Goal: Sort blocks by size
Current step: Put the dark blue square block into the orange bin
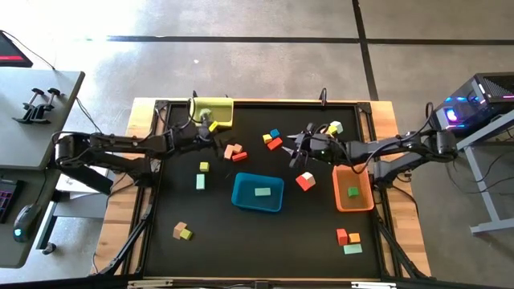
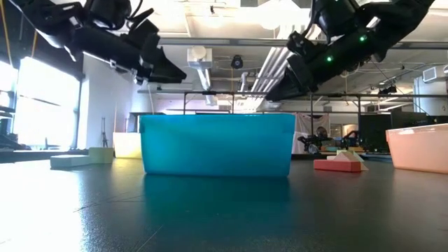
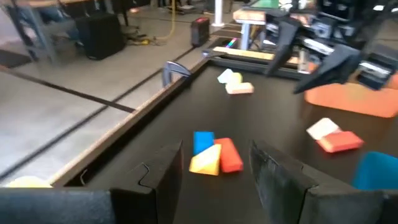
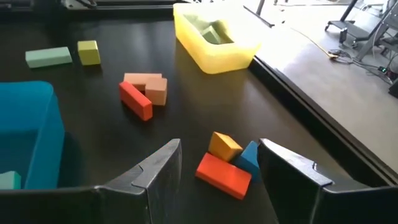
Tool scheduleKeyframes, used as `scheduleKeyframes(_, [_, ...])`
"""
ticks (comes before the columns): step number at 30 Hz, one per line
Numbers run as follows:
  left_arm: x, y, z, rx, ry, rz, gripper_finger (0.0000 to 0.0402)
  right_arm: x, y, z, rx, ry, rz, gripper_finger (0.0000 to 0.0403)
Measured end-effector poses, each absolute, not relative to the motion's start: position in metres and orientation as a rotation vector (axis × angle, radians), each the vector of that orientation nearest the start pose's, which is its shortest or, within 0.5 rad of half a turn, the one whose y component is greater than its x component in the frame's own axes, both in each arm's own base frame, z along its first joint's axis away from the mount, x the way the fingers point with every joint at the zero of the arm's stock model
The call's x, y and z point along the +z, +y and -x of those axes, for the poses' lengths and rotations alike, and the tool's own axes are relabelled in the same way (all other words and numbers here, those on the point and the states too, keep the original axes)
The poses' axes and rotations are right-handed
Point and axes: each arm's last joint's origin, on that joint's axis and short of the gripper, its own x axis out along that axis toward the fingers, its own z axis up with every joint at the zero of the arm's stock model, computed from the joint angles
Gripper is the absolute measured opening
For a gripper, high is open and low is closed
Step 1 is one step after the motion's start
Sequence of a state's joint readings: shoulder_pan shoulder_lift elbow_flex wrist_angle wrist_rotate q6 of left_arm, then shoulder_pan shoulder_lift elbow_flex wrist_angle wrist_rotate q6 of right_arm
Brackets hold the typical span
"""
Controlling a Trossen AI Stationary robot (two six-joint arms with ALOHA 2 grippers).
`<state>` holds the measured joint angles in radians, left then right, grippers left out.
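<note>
Red, yellow and blue blocks [image 1: 273, 140] sit clustered near the worktop's far edge, between the left gripper [image 1: 210, 128], fingers apart and empty beside the yellow tray [image 1: 222, 103], and the right gripper [image 1: 295, 149], likewise spread, just left of the orange tray [image 1: 363, 198].

blocks lie scattered around the blue tray [image 1: 258, 193]. a pale green bar [image 1: 263, 192] rests inside it. behind it sit a red bar [image 1: 275, 144], orange cube [image 1: 267, 139] and blue cube [image 1: 275, 133] together. toward the left, a tan cluster [image 1: 233, 150] with a red bar [image 1: 239, 156], a lime cube [image 1: 204, 167] and a pale green bar [image 1: 200, 182].
</note>
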<state>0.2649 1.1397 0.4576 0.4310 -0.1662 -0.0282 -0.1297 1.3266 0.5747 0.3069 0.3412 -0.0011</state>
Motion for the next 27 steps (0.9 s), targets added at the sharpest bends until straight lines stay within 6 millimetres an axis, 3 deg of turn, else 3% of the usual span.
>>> scheduleKeyframes(10, [0.207,0.037,-0.226,0.438,0.283,0.064,0.0170,0.190,-0.044,-0.256,-0.485,0.485,-0.029,0.0208])
scheduleKeyframes(27, [0.207,0.035,-0.226,0.473,0.283,0.050,0.0170,0.189,-0.044,-0.255,-0.532,0.476,-0.090,0.0209])
